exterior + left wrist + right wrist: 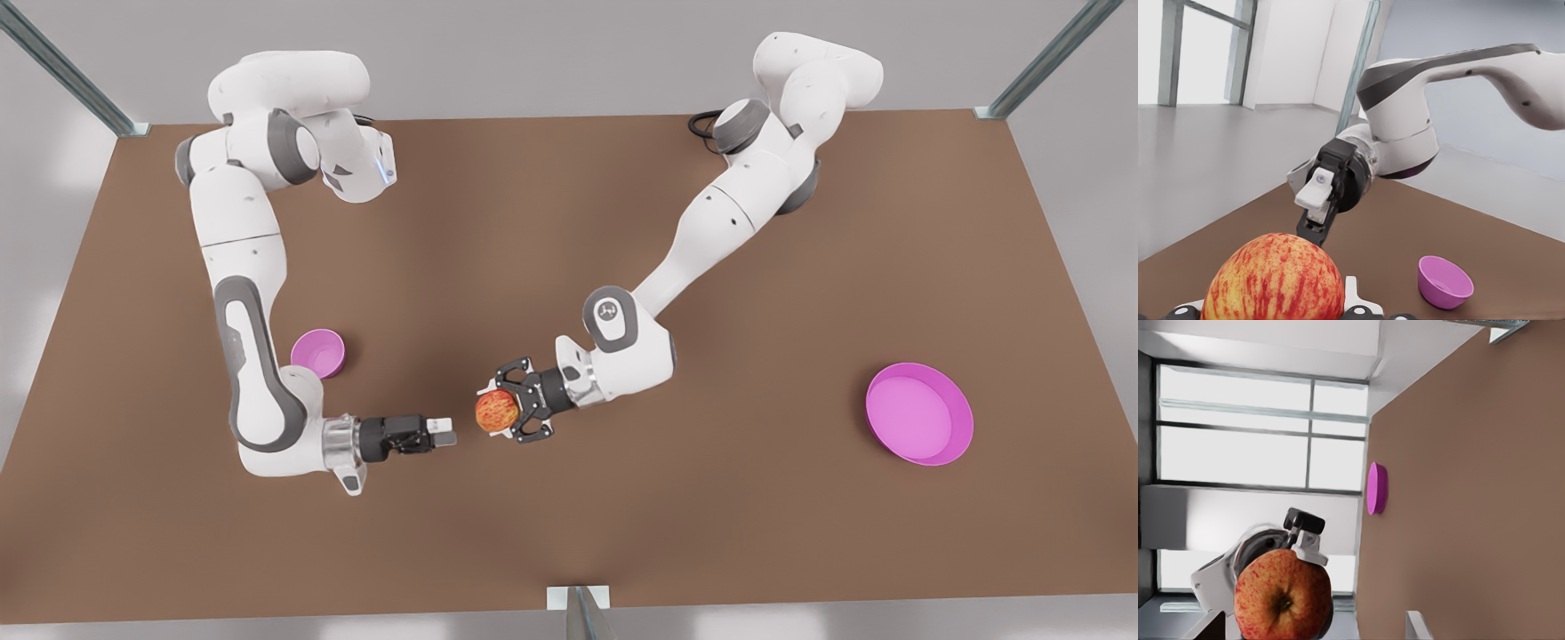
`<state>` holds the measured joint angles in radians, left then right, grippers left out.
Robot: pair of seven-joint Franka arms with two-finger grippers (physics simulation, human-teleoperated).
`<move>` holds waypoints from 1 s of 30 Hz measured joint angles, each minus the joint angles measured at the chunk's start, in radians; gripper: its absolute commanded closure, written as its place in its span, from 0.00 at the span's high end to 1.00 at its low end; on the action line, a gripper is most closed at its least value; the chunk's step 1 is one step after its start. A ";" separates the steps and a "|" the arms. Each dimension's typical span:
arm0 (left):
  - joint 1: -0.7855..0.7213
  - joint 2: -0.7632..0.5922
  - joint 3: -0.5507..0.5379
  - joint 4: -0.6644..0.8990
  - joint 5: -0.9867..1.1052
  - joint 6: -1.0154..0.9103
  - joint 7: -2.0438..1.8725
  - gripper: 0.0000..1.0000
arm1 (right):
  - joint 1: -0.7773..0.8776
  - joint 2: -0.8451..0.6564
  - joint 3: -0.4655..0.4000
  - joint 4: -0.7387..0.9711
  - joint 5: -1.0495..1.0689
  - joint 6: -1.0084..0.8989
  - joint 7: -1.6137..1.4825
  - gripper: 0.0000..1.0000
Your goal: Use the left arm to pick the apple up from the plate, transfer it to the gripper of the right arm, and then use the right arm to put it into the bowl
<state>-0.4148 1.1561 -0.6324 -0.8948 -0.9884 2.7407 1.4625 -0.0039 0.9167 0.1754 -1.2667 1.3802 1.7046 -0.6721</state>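
With my left gripper (503,411) fingers clamped on the small red-yellow apple (496,411), handover remains: my right gripper (447,434) waits at nine o'clock, fingers wide apart.

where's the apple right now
The small red-and-yellow apple is off the table at the front view's centre, gripped by the left tool, facing the right tool.

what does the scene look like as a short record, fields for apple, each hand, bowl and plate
apple: off the plate, held above the table
left hand: shut on the apple, at mid-table
right hand: facing the apple, close to it but apart
bowl: on the table by the right arm
plate: on the table at the front view's right
handover: not yet done
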 measured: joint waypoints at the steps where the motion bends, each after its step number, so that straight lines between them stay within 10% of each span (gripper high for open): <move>1: 0.000 0.001 -0.005 0.000 -0.001 0.009 0.024 0.76 | 0.005 0.001 0.007 -0.002 0.009 0.006 -0.024 1.00; 20: -0.001 0.018 -0.019 0.000 -0.004 0.057 0.298 0.80 | 0.034 -0.015 0.131 -0.071 0.105 0.096 -0.291 1.00; 23: -0.001 0.018 -0.019 0.000 -0.003 0.058 0.320 0.80 | 0.033 -0.015 0.136 -0.065 0.118 0.121 -0.313 0.65; 30: 0.000 0.016 -0.019 0.000 -0.003 0.058 0.357 1.00 | 0.032 -0.017 0.136 -0.064 0.122 0.157 -0.354 0.60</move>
<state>-0.4144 1.1721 -0.6515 -0.8948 -0.9914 2.7987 1.8191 0.0285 0.9000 0.3111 -1.3309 1.5024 1.8616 -1.0259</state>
